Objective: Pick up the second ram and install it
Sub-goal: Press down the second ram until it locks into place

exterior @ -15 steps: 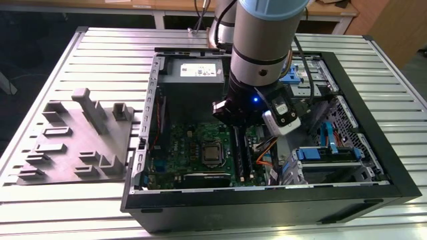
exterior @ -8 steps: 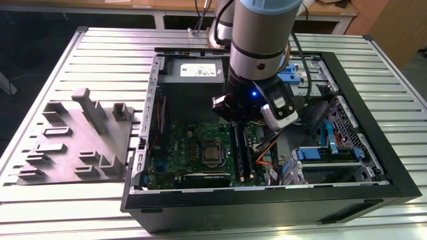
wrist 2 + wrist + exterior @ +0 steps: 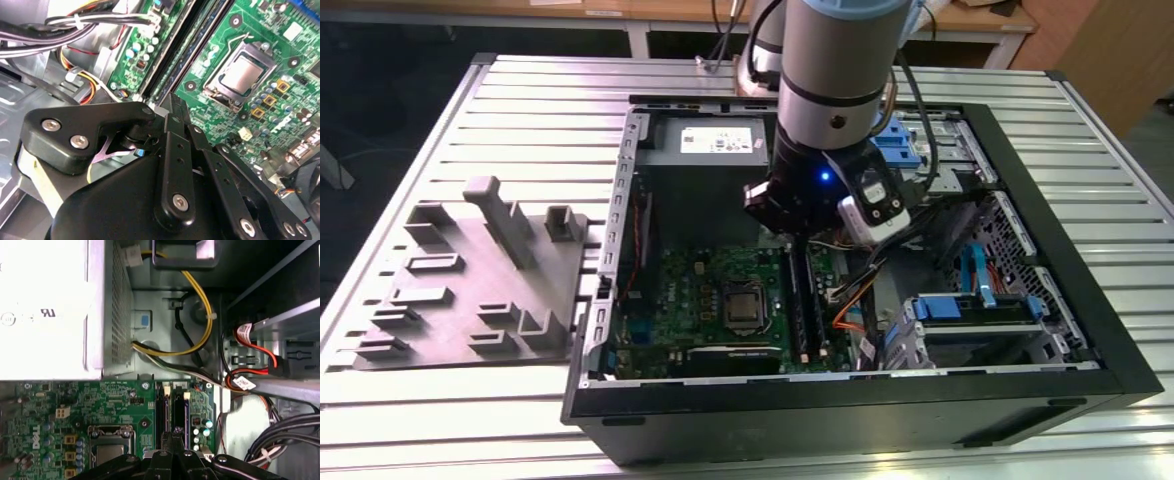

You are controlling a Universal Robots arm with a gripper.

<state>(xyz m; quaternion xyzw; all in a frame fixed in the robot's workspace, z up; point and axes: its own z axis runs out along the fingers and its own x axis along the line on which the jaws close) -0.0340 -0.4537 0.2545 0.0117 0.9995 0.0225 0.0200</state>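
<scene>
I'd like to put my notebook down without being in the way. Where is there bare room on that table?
The slatted table is bare in front of the grey tray and along its far edge behind the computer case. Inside the case it is crowded: the gripper hangs over the green board, with cables and drive bays alongside.

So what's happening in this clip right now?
A single robot arm reaches down into an open black desktop computer case on a slatted metal table. Its gripper hangs right over the long black memory slots of the green circuit board. A grey plastic ribbed tray sits beside the case.
</scene>
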